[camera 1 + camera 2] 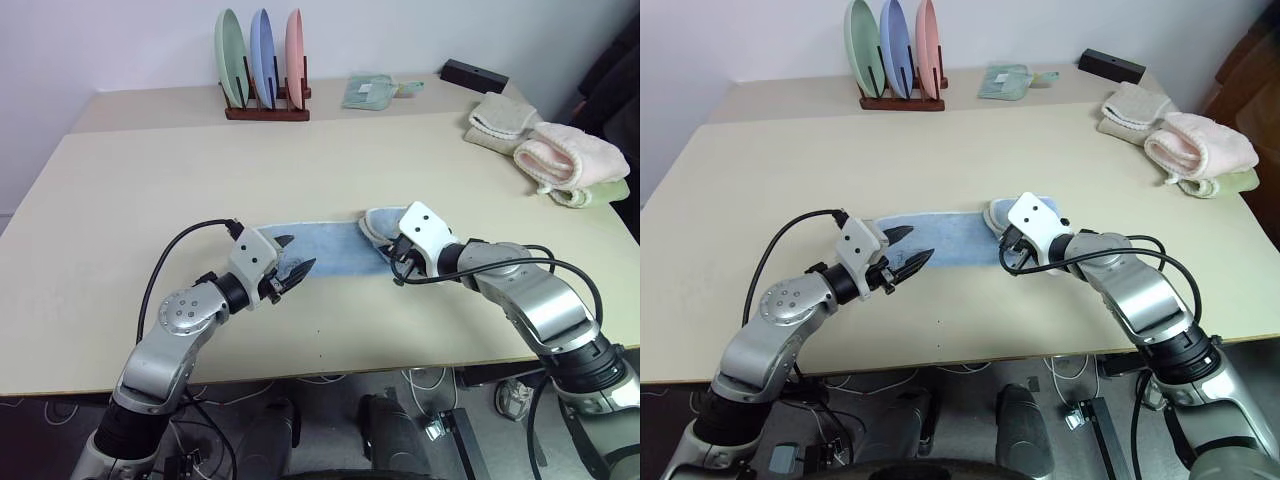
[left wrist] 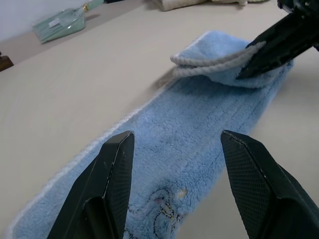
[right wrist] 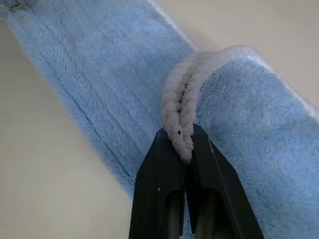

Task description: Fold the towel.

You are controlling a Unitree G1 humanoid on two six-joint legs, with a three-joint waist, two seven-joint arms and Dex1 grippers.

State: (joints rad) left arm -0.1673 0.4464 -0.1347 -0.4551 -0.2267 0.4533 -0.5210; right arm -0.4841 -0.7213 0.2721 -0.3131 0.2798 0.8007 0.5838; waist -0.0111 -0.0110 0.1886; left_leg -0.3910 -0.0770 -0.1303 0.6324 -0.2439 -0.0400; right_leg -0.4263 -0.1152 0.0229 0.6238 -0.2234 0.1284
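The towel (image 1: 335, 250) is a light blue strip lying flat near the table's front edge, with a dark embroidered mark (image 2: 162, 216) at its left end. Its right end is lifted and curled back over the strip. My right gripper (image 3: 184, 144) is shut on the doubled whitish edging (image 3: 182, 107) of that lifted end. Its black fingers (image 2: 279, 42) also show in the left wrist view. My left gripper (image 1: 302, 252) hovers open just above the strip's left end, with nothing between its fingers (image 2: 117, 174).
A wooden rack (image 1: 262, 70) with three upright plates stands at the back. Beside it lie a green packet (image 1: 370, 90) and a black box (image 1: 473, 74). A beige folded towel (image 1: 500, 118) and a pink rolled towel (image 1: 568, 155) sit at the far right.
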